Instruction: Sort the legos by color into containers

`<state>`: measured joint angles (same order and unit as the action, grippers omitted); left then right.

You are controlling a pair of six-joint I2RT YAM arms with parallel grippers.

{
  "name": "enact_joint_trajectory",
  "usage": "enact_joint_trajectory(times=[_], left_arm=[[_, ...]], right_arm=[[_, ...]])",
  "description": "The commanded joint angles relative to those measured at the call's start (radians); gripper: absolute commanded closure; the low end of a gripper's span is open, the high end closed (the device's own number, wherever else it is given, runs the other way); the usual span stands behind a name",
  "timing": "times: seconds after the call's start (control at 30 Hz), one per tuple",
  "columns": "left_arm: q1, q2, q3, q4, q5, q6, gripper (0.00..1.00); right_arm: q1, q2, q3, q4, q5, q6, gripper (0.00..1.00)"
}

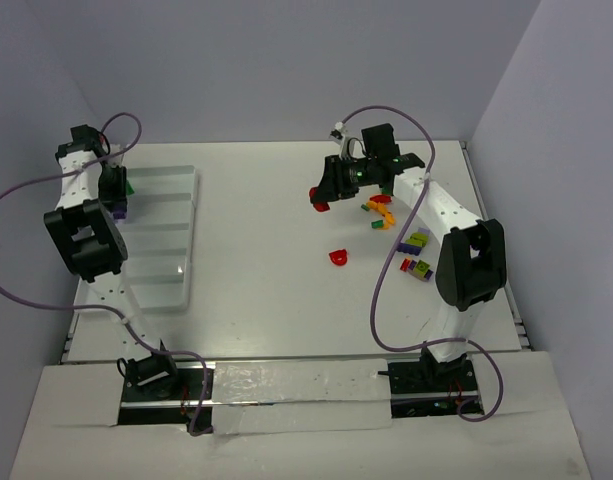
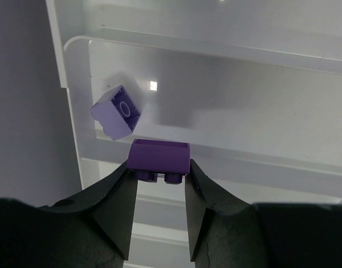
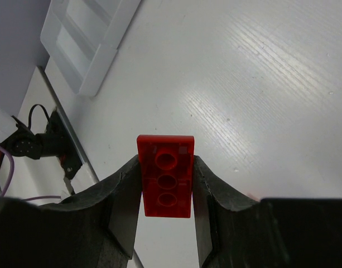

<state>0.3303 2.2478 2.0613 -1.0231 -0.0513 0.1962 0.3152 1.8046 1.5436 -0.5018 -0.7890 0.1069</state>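
Leftmost, the left claw (image 2: 159, 170) is narrowed onto a purple brick (image 2: 159, 155), pinching it by two opposite sides, with two round studs showing at its near edge between the fingers (image 2: 117, 201). It hangs over the white tray (image 2: 70, 106) at the left edge of the table (image 1: 256, 290), above a ridge between two of the long compartments; which of the two the brick is over I cannot tell. In the compartment just beyond that ridge a paler lilac brick (image 2: 116, 111) lies tilted on one corner, hollow underside showing, close to the tray's end wall and apart from the gripped brick. From overhead, a speck of dark green (image 1: 131, 186) shows just beside the claw, too small to place.

Moving right, the white table carries a lone red piece (image 1: 337, 257) near its middle, well apart from the tray. Beyond it the right claw (image 3: 166, 167) hangs clear of the table surface, narrowed onto a red plate (image 3: 165, 178): the fingers press its long edges and three round sockets on its face look toward the wrist camera. Just to the right of that claw loose legos (image 1: 401, 240) lie scattered on the table: an orange piece (image 1: 383, 215) and a dark green one (image 1: 369, 205) nearest the claw, a lime green one (image 1: 418, 240) further along, and purple ones (image 1: 421, 267) nearest the right arm's upright link.
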Motion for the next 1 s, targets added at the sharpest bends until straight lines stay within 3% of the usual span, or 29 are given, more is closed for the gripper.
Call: enact_joint_trajectory(times=[0.0,0.2,0.33,0.43,0.67,0.73,0.8,0.97], left_arm=[[0.005,0.019,0.020,0.036,-0.027,0.011,0.84],[0.006,0.053,0.029,0.053,-0.039,0.016,0.73],[0.004,0.064,0.023,0.072,-0.050,0.022,0.52],[0.004,0.073,0.025,0.078,-0.056,0.027,0.43],[0.004,0.082,0.109,0.051,-0.034,0.034,0.33],[0.004,0.064,0.165,0.025,0.049,0.026,0.32],[0.000,-0.012,0.174,0.005,0.262,0.026,0.32],[-0.087,-0.367,-0.201,0.232,0.767,-0.056,0.29]], right_arm=[[0.008,-0.018,0.026,0.015,0.017,-0.022,1.00],[0.011,-0.008,0.033,0.007,0.030,-0.031,1.00],[0.016,-0.004,0.043,-0.003,0.042,-0.033,1.00],[0.021,-0.004,0.052,-0.009,0.048,-0.035,1.00],[0.038,-0.016,0.061,-0.010,0.071,-0.032,1.00],[0.044,-0.025,0.052,-0.003,0.071,-0.029,1.00],[0.047,-0.045,0.029,0.032,0.064,-0.005,1.00],[0.056,-0.037,0.016,0.134,-0.116,0.127,1.00]])
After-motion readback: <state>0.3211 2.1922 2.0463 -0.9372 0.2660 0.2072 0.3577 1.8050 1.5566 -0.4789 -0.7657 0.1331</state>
